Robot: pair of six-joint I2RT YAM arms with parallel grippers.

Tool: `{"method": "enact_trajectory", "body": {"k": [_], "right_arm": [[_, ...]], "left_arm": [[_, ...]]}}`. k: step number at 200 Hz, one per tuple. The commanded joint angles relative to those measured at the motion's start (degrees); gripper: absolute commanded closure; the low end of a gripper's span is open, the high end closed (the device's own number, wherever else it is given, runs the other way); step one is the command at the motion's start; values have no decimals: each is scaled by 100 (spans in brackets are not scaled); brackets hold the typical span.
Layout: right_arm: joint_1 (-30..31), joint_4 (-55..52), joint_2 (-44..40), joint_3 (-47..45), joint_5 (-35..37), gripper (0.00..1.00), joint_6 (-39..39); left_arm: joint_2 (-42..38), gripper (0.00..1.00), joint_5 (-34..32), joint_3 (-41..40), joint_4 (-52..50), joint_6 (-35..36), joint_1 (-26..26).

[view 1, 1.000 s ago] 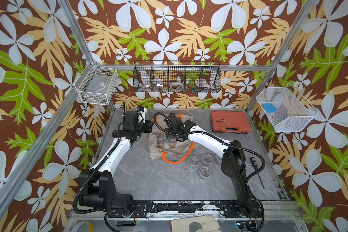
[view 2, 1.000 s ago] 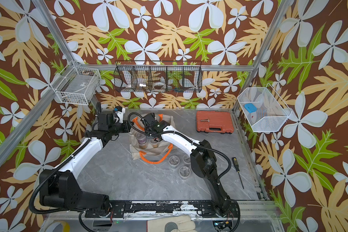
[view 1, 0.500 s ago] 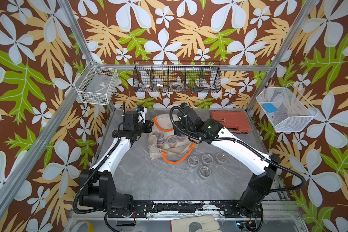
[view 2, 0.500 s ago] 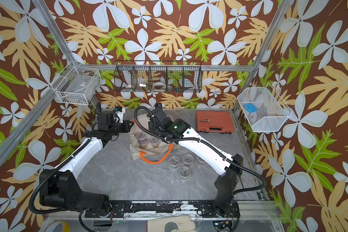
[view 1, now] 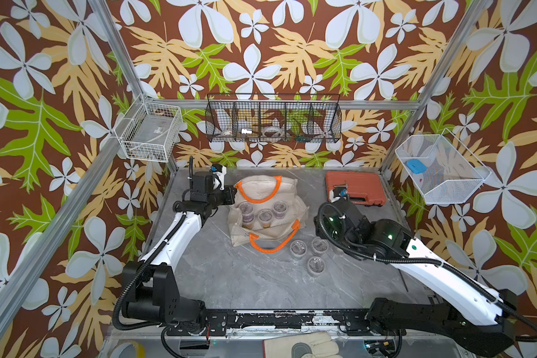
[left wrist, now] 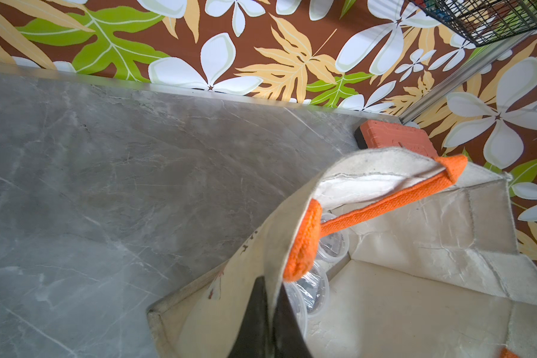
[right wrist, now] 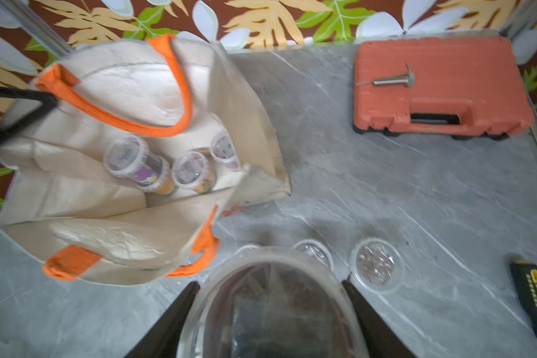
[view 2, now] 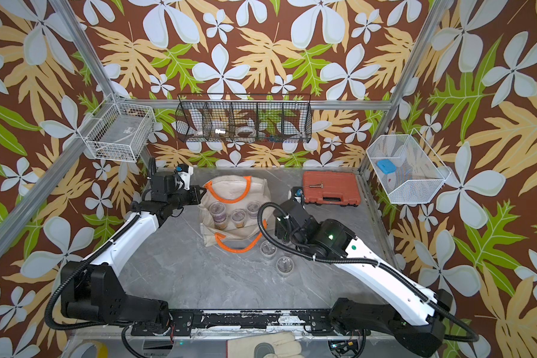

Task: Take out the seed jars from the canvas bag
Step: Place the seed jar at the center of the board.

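Observation:
The beige canvas bag [view 1: 262, 186] [view 2: 230, 186] with orange handles stands open at the back middle of the table. My left gripper [left wrist: 272, 310] [view 1: 233, 193] is shut on the bag's rim beside a handle end. Four seed jars [right wrist: 123, 155] [right wrist: 189, 169] [right wrist: 224, 148] sit inside the bag [right wrist: 75, 198]. My right gripper [right wrist: 269, 282] is shut on a seed jar [right wrist: 270, 316], held above the table, right of the bag. More seed jars [view 1: 297, 248] [view 1: 315, 265] [right wrist: 375, 263] stand on the table in front of the bag. In both top views the right wrist hides its fingers.
An orange-red tool case [view 1: 355, 187] [right wrist: 440, 83] with a bolt [right wrist: 391, 80] on it lies at the back right. A screwdriver [right wrist: 532, 291] lies near the right edge. Wire baskets [view 1: 273, 121] hang on the walls. A glove [view 1: 301, 347] lies at the front.
My right arm has lifted out of the bag and swung right and forward, carrying a jar to above the jars on the table. The left gripper has not moved.

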Motion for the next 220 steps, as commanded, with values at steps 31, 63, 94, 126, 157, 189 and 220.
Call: {"method": "enact_trajectory", "body": {"k": [31, 63, 94, 126, 157, 189, 220], "right_arm": [[6, 5, -1163, -1951, 496, 45, 1192], [-3, 461, -1678, -2993, 653, 44, 1541], [-67, 984, -1729, -3627, 650, 44, 1595], [-231, 1549, -1599, -4075, 545, 43, 1523], [-240, 1960, -1645, -4514, 673, 43, 1609], [-240, 2222, -1700, -4831, 711, 43, 1727], [-245, 2323, -1667, -5002, 662, 40, 1805]], "left_arm": [[-8, 100, -46, 21, 79, -6, -7], [-8, 100, -68, 12, 73, 3, -7], [18, 100, -61, 19, 68, 3, -2], [0, 100, -72, 21, 65, 12, -7], [8, 100, -69, 19, 64, 7, -6], [2, 100, -71, 22, 64, 3, -2], [0, 100, -63, 30, 64, 4, -2]]}}
